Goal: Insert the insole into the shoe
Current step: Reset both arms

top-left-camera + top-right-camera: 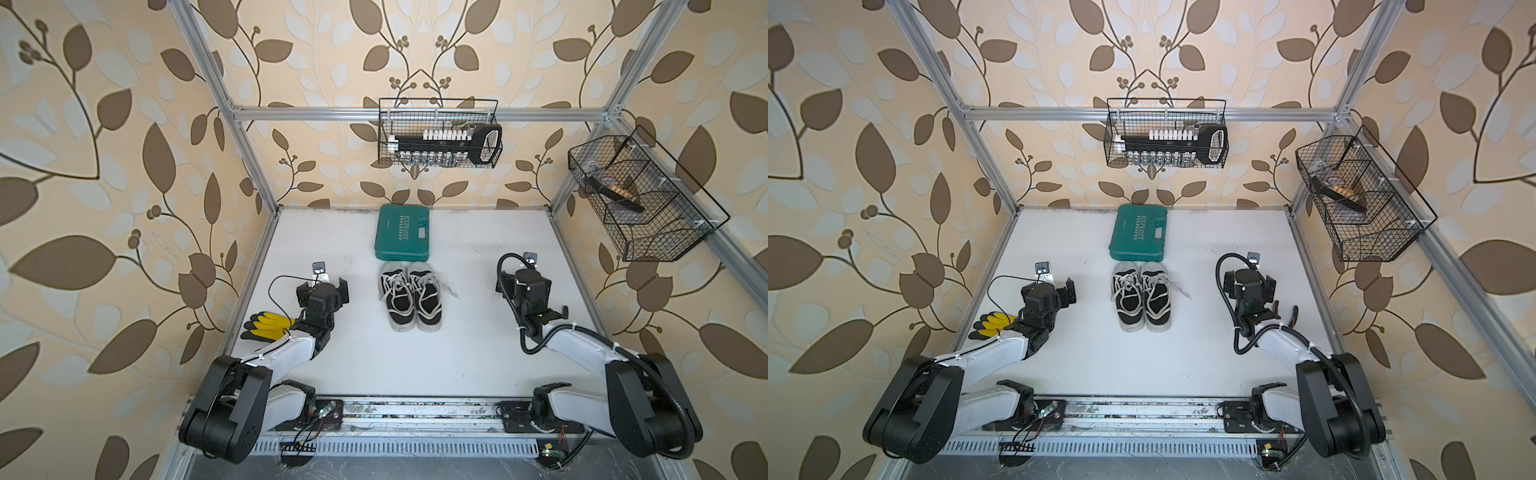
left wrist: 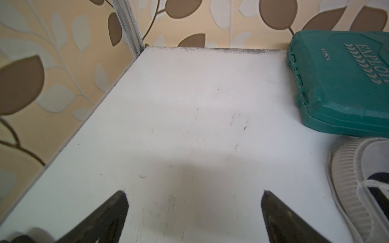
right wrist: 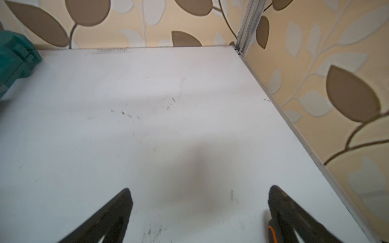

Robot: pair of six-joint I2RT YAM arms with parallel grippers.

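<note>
Both top views show the pair of shoes side by side at the centre of the white table, toes just beside a closed green plastic case. A separate insole cannot be made out. Only the left wrist view resolves the ribbing on one shoe's white rubber toe. The uppers are black fabric with white laces. The left gripper and right gripper hang over bare table, jaws wide apart, holding nothing. Black-and-yellow gloves lie beside the left arm. An orange-and-black handle lies near the right arm.
</note>
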